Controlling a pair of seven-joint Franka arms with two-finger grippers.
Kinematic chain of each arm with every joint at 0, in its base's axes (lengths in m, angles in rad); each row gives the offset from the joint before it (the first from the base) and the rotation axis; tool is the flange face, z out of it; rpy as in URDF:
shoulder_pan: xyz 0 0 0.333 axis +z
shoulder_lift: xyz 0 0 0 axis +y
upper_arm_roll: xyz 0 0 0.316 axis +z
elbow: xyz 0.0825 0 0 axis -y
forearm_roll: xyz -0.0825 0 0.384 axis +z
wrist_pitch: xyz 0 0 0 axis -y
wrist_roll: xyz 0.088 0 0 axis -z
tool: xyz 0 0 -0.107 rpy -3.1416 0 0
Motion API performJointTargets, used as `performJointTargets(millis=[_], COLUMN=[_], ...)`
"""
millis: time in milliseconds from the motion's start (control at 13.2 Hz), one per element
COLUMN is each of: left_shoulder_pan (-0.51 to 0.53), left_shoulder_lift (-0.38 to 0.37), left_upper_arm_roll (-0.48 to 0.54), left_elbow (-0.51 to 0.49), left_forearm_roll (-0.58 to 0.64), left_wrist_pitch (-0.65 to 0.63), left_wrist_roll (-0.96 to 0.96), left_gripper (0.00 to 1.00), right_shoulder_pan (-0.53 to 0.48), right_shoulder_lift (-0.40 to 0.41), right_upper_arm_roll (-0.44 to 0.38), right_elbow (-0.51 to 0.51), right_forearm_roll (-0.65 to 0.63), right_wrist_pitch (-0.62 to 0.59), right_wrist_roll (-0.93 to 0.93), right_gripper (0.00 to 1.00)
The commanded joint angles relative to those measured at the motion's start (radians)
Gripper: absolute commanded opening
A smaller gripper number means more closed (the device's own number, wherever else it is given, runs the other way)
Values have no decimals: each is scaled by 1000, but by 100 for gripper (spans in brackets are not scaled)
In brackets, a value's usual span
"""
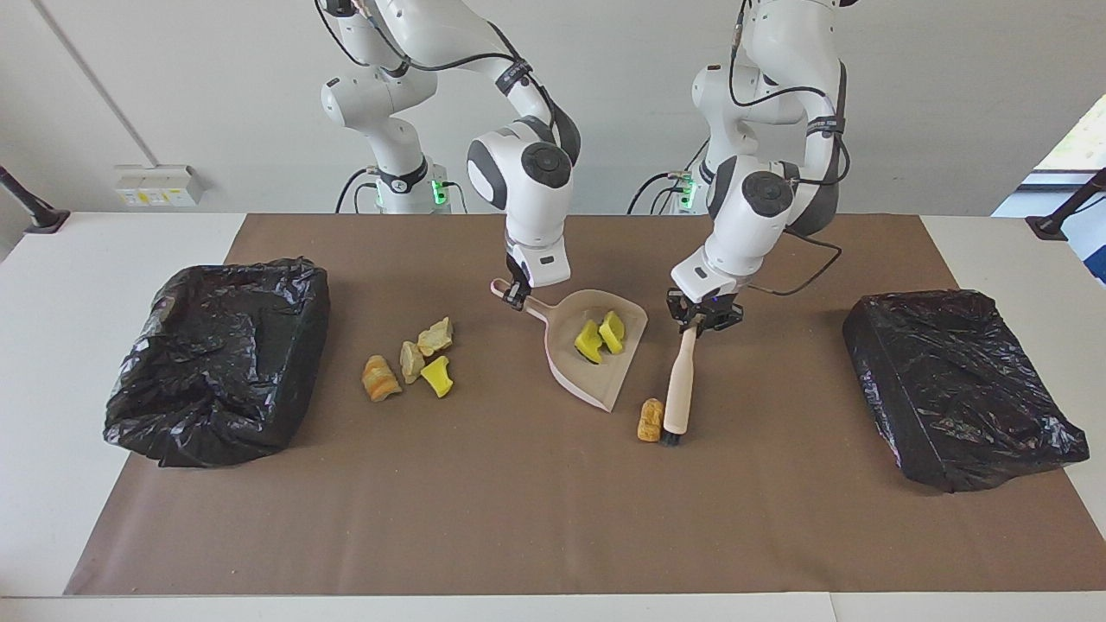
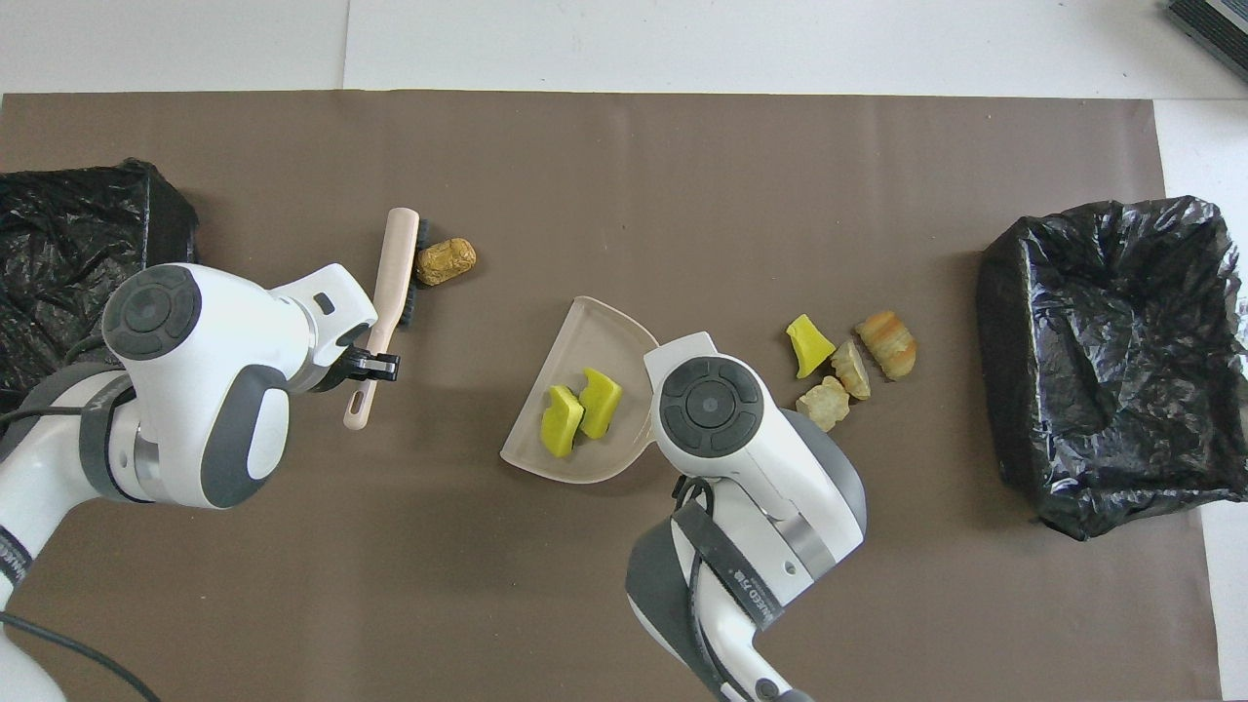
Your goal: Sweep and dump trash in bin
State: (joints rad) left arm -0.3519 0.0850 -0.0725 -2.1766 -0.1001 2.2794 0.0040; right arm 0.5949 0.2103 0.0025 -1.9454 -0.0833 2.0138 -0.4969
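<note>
Brown paper is covering the worktop. Left tool point(image 1: 696, 318) is pinching the brush point(image 1: 679, 390) against an orange lump point(image 1: 648, 419) near the middle; right tool point(image 1: 517, 294) is pinching the dustpan point(image 1: 596, 380), two yellow sponge pieces point(image 1: 600, 336) inside. I'd be keeping bristles flat and the lip down. Four scraps point(image 1: 410, 363) are waiting toward the right arm's end.

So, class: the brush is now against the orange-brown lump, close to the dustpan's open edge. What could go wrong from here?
1. The orange-brown lump sits near the corner of the dustpan mouth; the brush in the left pincer could push it past the lip.
2. The right pincer holds the pan tilted; the two yellow-green pieces might slide out.
3. Four scraps lie on the pan's closed side, so they could be missed.
</note>
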Motion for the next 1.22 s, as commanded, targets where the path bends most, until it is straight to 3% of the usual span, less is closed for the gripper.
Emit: performJointTargets(millis=[0, 304, 608, 1140], left_shoulder_pan=[-39, 9, 96, 22], left_shoulder_lift=[-50, -24, 67, 114], left_upper_arm_roll=[14, 20, 20, 19], left_elbow=[-40, -5, 145, 138], left_forearm_roll=[10, 11, 14, 14], left_wrist_pitch=[-17, 6, -29, 22], left_wrist_roll=[-36, 46, 163, 171], left_gripper=[0, 0, 0, 0], right_shoulder_pan=[-4, -4, -4, -17], right_shoulder_lift=[12, 12, 11, 15], right_upper_arm_roll=[7, 7, 7, 7], right_elbow=[14, 13, 8, 29], right_forearm_roll=[17, 17, 17, -1], right_wrist_pitch=[-13, -12, -6, -64], right_wrist_roll=[14, 17, 17, 100], right_gripper=[0, 0, 0, 0])
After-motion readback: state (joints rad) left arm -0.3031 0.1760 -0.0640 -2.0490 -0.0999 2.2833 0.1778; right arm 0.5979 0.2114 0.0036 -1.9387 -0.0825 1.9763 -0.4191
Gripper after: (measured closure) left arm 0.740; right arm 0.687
